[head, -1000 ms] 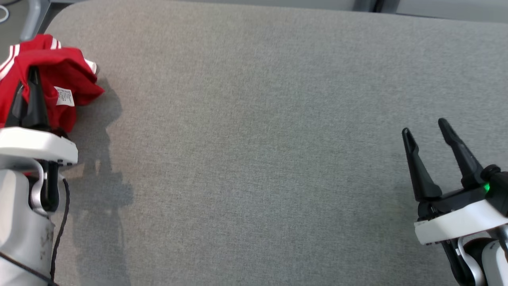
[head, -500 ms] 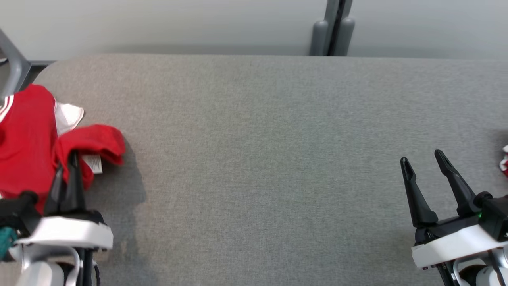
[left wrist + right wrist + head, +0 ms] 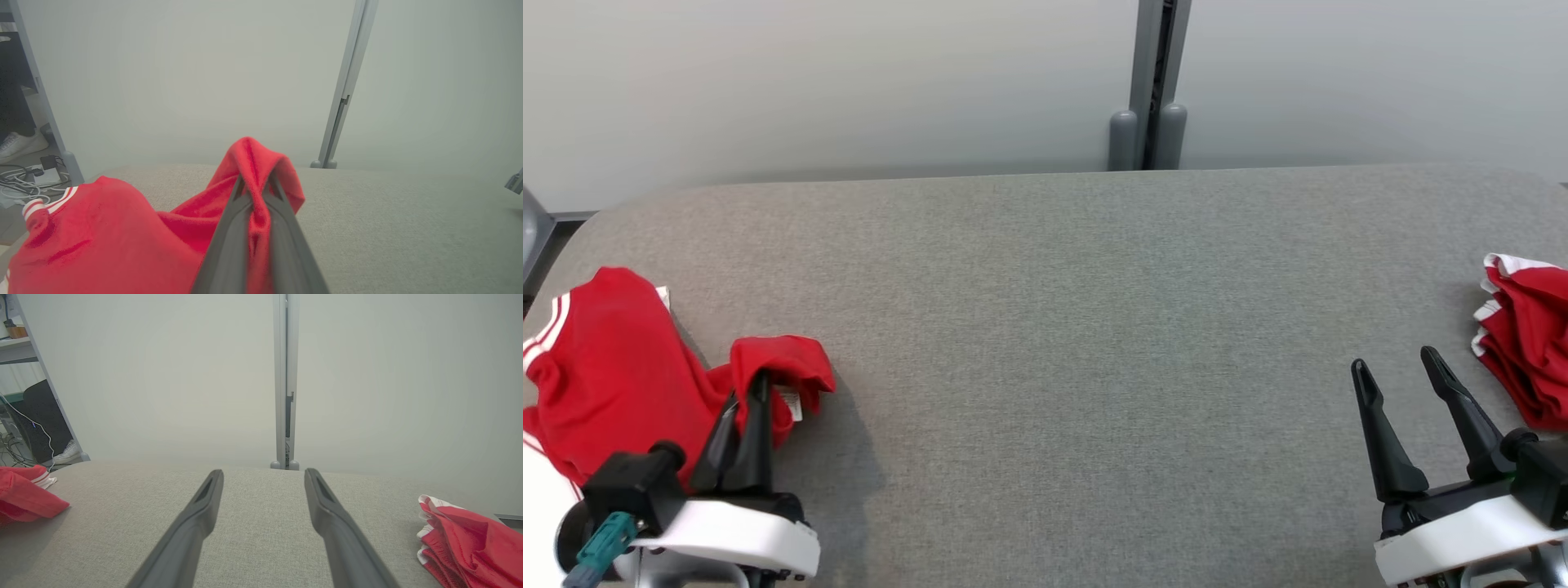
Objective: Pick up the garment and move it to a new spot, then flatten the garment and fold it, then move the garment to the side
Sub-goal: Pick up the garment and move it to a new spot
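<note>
Left gripper point(image 3: 752, 388) point(image 3: 255, 179): near edge, lower left of the head view. Fingers nearly together, pinching a fold of the red garment point(image 3: 613, 367) point(image 3: 102, 228); in the left wrist view the cloth rises in a peak over the fingertips.

Right gripper point(image 3: 1392, 361) point(image 3: 263, 473): near edge, lower right. Fingers spread wide, nothing between them, above bare table.

Garment: bunched at the left end of the table, the pinched fold lifted, the rest lying on the surface out to the left edge. White stripes point(image 3: 547, 331) run along one hem.

Table point(image 3: 1078, 327): grey woven cloth cover, rounded far corners, flat and unwrinkled across the middle.

Second red piece with white trim point(image 3: 1531, 359) point(image 3: 474, 539): lies in a stack of folds at the right end, just beyond the right gripper and apart from it.

Room: pale plain wall panels point(image 3: 849, 82) stand behind the table, joined at a grey upright post point(image 3: 1152, 82). Cables point(image 3: 20, 179) and a white shoe point(image 3: 20, 143) are on the floor past the table's left end.

Writing: a small white tag point(image 3: 791, 402) hangs from the lifted fold; print too small to read.
</note>
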